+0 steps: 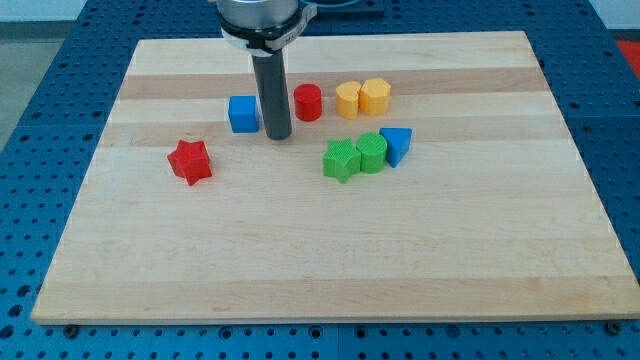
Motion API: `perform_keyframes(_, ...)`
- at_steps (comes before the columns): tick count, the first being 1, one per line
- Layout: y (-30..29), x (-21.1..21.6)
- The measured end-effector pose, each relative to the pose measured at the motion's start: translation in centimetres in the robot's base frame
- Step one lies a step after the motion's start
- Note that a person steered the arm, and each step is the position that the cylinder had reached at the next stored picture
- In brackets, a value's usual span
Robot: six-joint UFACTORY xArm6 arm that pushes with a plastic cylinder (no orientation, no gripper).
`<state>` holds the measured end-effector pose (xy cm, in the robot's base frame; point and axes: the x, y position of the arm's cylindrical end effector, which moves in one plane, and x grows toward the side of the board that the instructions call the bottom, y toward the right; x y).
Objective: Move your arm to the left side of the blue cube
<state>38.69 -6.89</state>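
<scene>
The blue cube sits on the wooden board in the upper middle-left. My tip rests on the board just to the right of the blue cube, a small gap apart, and slightly lower in the view. A red cylinder stands just right of the rod. The rod comes down from the view's top.
A red star block lies lower left of the cube. Two yellow blocks stand right of the red cylinder. Two green blocks and a blue triangular block cluster below them. The board's left edge is far off.
</scene>
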Motion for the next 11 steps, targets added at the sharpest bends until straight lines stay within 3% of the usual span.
perform_keyframes(2, -2.7, 0.9)
perform_keyframes(4, -3.7, -1.0)
perform_keyframes(6, -6.6, 0.7)
perform_keyframes(7, -9.7, -0.8)
perform_keyframes(10, -8.4, -2.6)
perform_keyframes(11, -10.5, -3.2)
